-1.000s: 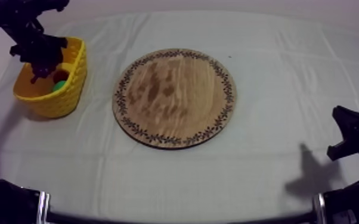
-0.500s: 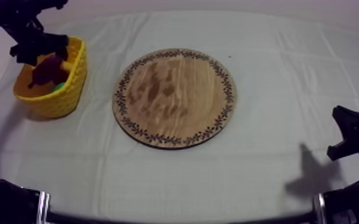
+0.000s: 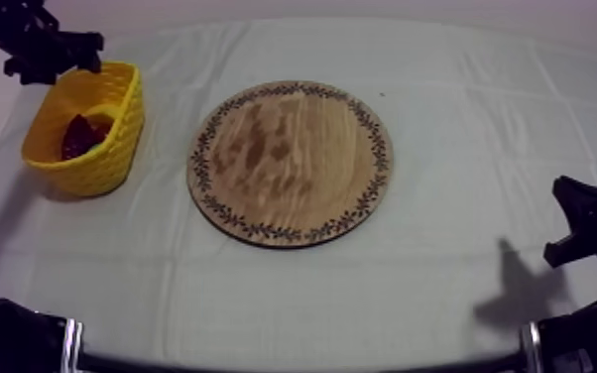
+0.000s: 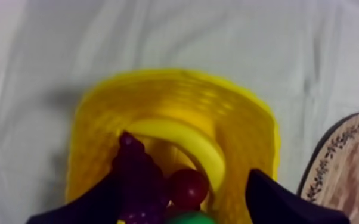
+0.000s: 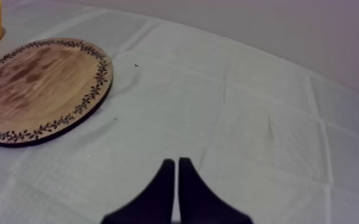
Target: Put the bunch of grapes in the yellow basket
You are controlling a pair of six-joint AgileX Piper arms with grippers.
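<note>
The yellow basket (image 3: 116, 157) stands at the left side of the surface (image 3: 461, 109), on the grey-white cloth. A dark bunch of grapes (image 3: 76, 136) lies inside it, against the near wall. The left claw (image 3: 53, 60) hangs by the basket's far rim, above it and clear of the fruit. The round wooden board (image 3: 293, 164) sits in the middle, near the basket but apart from it, its patterned rim all in sight and nothing on it. The right claw (image 3: 582, 226) hovers at the right edge, well apart from the board, throwing a shadow (image 3: 517, 288) on the cloth.
</note>
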